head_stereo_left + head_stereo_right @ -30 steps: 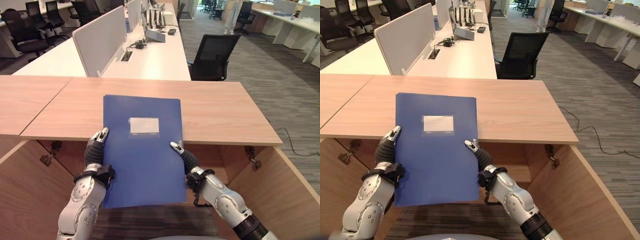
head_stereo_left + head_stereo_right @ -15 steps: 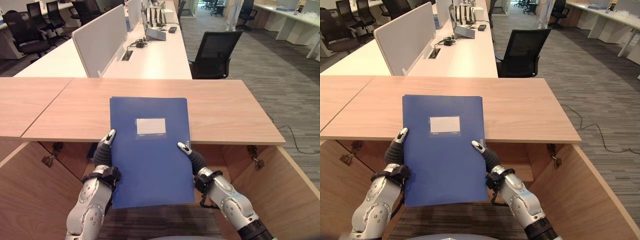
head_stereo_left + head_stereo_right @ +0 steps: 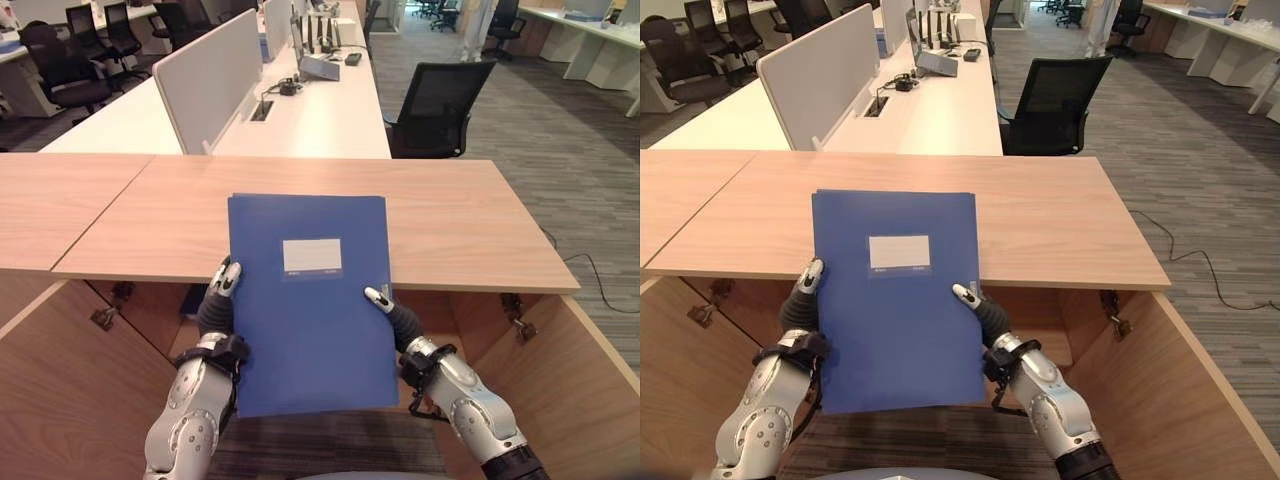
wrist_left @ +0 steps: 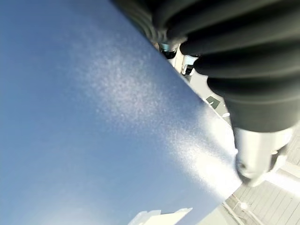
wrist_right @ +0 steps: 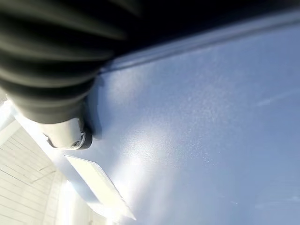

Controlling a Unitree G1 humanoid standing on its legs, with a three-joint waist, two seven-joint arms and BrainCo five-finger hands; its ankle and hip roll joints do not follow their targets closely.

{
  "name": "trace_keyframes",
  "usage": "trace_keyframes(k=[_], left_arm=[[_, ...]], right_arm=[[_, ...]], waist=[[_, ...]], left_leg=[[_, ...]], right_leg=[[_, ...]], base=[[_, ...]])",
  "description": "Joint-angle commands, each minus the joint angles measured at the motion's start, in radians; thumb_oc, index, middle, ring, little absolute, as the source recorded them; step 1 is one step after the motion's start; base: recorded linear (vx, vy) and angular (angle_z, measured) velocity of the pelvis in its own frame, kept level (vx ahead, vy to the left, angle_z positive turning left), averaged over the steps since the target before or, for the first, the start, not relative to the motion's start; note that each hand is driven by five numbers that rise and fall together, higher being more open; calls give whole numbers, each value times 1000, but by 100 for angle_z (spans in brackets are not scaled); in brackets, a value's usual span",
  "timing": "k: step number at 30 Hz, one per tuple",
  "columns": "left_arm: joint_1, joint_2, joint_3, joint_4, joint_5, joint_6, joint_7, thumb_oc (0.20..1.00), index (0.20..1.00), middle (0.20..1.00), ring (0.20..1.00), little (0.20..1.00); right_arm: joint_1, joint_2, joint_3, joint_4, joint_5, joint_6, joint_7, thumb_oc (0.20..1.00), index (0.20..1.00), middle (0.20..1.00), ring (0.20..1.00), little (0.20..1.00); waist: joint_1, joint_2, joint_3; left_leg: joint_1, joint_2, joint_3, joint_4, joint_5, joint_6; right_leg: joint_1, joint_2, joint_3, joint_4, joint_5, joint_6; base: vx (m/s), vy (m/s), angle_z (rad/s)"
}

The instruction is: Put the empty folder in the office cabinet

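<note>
In the left eye view the left hand (image 3: 217, 306) is opening and the right hand (image 3: 388, 312) pinches the side edge of a flat, matte blue folder with a white rectangular label (image 3: 309, 300), thumb on its front cover, holding it up over the front edge of the light wooden cabinet top (image 3: 470, 225). The left wrist view shows that hand's thumb (image 4: 260, 154) beside the edge of the folder's smooth blue face. In the right wrist view the right thumb (image 5: 65, 132) presses the cover near the label.
</note>
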Motion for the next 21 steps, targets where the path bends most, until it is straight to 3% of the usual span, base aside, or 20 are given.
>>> trace_keyframes(k=[1, 3, 7, 14, 21], left_arm=[[-67, -97, -108, 74, -79, 35, -45, 1000, 1000, 1000, 1000, 1000], [-39, -97, -55, 123, -54, 32, 0, 1000, 1000, 1000, 1000, 1000], [8, -100, -8, 194, -23, 30, 69, 1000, 1000, 1000, 1000, 1000], [76, -126, 38, 312, -18, 23, 102, 1000, 1000, 1000, 1000, 1000], [126, -169, 103, 535, -37, 55, 126, 1000, 1000, 1000, 1000, 1000]], right_arm=[[-90, 120, 139, -113, -49, 12, 149, 200, 200, 200, 200, 200], [-130, 50, 118, -149, -105, 29, 133, 200, 200, 200, 200, 200], [-186, 1, 115, -171, -113, 45, 132, 200, 200, 200, 200, 200], [-252, -77, 128, -191, -136, 63, 133, 200, 200, 200, 200, 200], [-399, -206, 172, -225, -287, 107, 182, 200, 200, 200, 200, 200]], waist=[[4, -41, 13], [7, -42, 12], [9, -45, 13], [7, -46, 11], [3, -46, 7]], left_leg=[[115, -14, -40, 3, -139, 9], [115, -15, -42, 3, -138, 10], [114, -15, -43, 3, -137, 9], [113, -17, -44, 3, -135, 10], [115, -18, -46, 3, -132, 10]], right_leg=[[34, 48, 16, 6, -69, -12], [35, 47, 16, 6, -68, -12], [36, 47, 13, 6, -66, -12], [35, 45, 14, 6, -64, -13], [34, 44, 17, 6, -58, -16]], base=[[0, 0, 0], [0, 0, 0], [0, 0, 0], [0, -1, 0], [0, 0, 0]])
